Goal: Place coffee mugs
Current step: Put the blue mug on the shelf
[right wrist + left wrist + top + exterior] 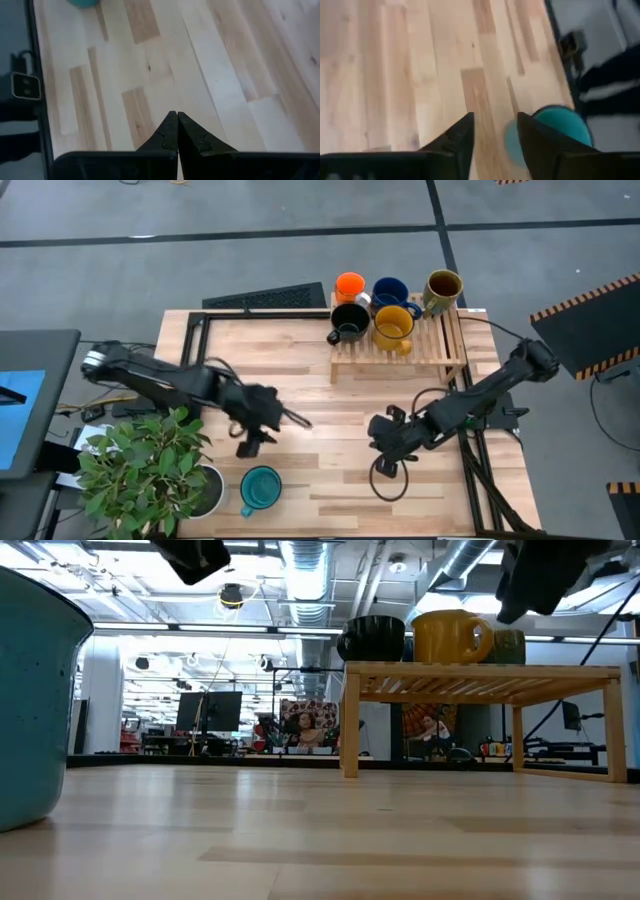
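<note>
1. Plant (140,465) in a white pot (205,492) sitting at the table's (300,370) near-left corner, leaves spreading over the edge.
2. Left gripper (252,442) hanging over the left-centre boards, fingers (457,137) parted by a narrow gap, gripping nothing, pointing down toward the near edge.
3. Teal mug (261,488) standing upright on bare wood near the front edge, just right of the pot and just below the left gripper; showing past the fingertips in the left wrist view (560,125) and filling the left edge of the low view (35,700).
4. Keyboard (265,298) lying along the far edge, left of the rack.
5. Rack (440,345) of slatted wood standing at the far right of the table, carrying five mugs.
6. Front row on the rack, left to right: black mug (349,321), yellow mug (393,328).
7. Back row, left to right: orange mug (350,285), blue mug (389,292), olive mug (443,288); all upright and crowded together.
8. Right gripper (388,452) hovering over the boards in front of the rack, right of centre, fingers (170,132) pressed together with nothing between them, well apart from the teal mug.
9. Cable (392,480) looping in the air from the right gripper's wrist.
</note>
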Robot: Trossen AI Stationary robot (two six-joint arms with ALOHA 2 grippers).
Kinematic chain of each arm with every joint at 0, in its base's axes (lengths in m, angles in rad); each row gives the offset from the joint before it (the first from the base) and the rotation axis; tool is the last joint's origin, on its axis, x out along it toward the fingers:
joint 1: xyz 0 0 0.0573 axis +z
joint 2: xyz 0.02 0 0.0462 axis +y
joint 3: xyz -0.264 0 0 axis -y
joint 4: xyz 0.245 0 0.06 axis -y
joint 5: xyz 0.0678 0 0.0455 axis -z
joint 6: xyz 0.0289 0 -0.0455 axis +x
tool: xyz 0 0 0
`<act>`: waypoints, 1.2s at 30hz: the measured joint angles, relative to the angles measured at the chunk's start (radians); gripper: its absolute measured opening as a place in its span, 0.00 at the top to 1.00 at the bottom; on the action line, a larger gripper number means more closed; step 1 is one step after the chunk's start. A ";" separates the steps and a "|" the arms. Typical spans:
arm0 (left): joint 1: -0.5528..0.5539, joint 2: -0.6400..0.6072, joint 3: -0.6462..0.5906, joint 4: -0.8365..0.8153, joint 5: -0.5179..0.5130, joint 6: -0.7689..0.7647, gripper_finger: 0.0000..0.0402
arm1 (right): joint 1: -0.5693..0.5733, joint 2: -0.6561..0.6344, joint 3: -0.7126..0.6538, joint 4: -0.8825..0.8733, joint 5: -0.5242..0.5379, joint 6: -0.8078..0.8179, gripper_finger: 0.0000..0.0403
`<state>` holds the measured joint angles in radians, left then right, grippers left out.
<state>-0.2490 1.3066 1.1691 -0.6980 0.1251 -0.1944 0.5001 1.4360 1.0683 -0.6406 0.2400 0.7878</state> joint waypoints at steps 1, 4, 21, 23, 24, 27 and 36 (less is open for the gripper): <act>-0.014 0.041 0.029 -0.034 0.000 0.018 0.72 | 0.000 -0.006 0.000 0.001 0.005 0.000 0.95; -0.051 0.164 0.122 -0.168 0.015 0.073 0.89 | -0.003 -0.012 0.000 -0.002 0.020 -0.009 0.95; -0.229 0.461 0.304 -0.383 0.183 0.143 1.00 | -0.002 -0.009 0.000 -0.008 0.024 -0.063 0.95; -0.229 0.461 0.304 -0.363 0.188 0.130 1.00 | -0.002 -0.009 0.000 -0.010 0.024 -0.067 0.95; -0.231 0.461 0.303 -0.355 0.187 0.131 1.00 | -0.002 -0.009 0.000 -0.010 0.024 -0.074 0.95; -0.242 0.476 0.288 -0.322 0.165 0.144 1.00 | -0.002 -0.009 0.000 -0.011 0.024 -0.084 0.95; -0.241 0.487 0.237 -0.198 0.121 0.104 1.00 | -0.002 -0.008 0.000 -0.012 0.023 -0.096 0.95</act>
<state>-0.4895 1.7937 1.4061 -0.8958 0.2460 -0.0903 0.4984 1.4277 1.0683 -0.6529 0.2634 0.6917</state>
